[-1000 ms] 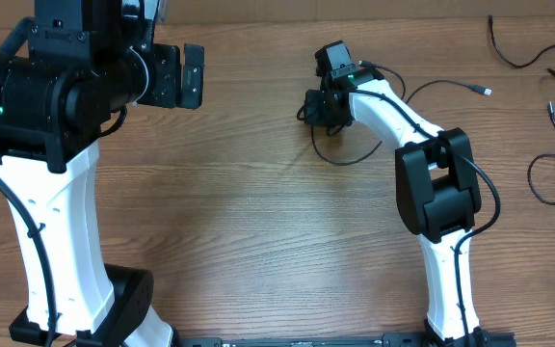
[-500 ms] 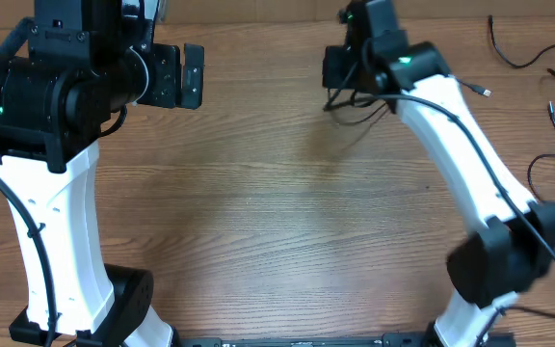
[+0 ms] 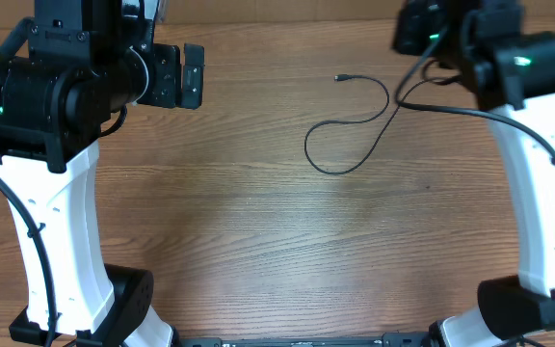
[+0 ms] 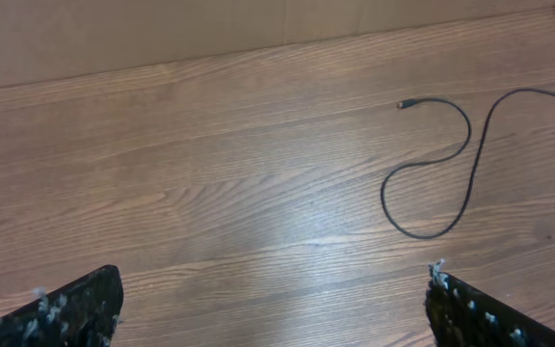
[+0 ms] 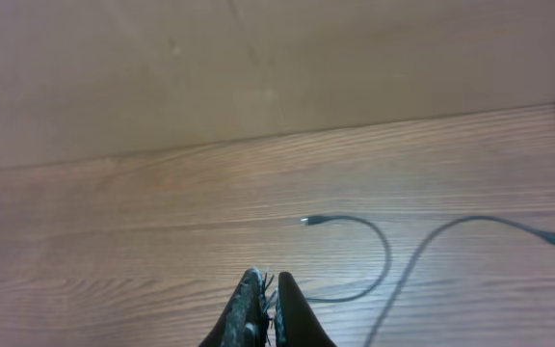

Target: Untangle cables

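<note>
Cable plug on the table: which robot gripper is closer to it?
Right. The right gripper is just right of the cable plug, toward the back; the left gripper sits much farther left.

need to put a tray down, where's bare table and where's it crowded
Widest bare patch: the table centre and front, between the left arm and right arm, below the cable loop. Also bare between the left gripper and the cable's plug. Crowded far right, where cable meets right arm.
</note>
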